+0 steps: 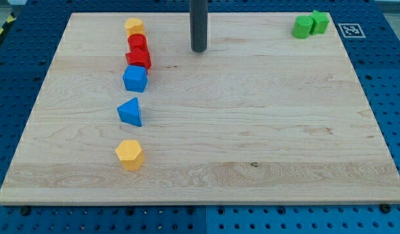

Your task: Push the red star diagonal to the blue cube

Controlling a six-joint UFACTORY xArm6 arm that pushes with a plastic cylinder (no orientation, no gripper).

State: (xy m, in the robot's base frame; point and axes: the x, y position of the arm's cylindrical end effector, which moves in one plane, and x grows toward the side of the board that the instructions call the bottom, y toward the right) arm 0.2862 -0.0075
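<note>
Eight blocks sit on our worktop (252, 130). Our end effector is a bare rod with nothing to open or close; its tip (199, 50) touches no block. To the tip's left runs a column: a yellow block (134, 26) at the top, a red block (137, 42) below it, then the red star (139, 58), level with the tip, its pointing unclear. The blue cube (135, 78) touches the star from below. Farther down lie a blue wedge (130, 112) and a second yellow block (130, 155). Two green blocks (310, 25) sit far to the tip's right.
</note>
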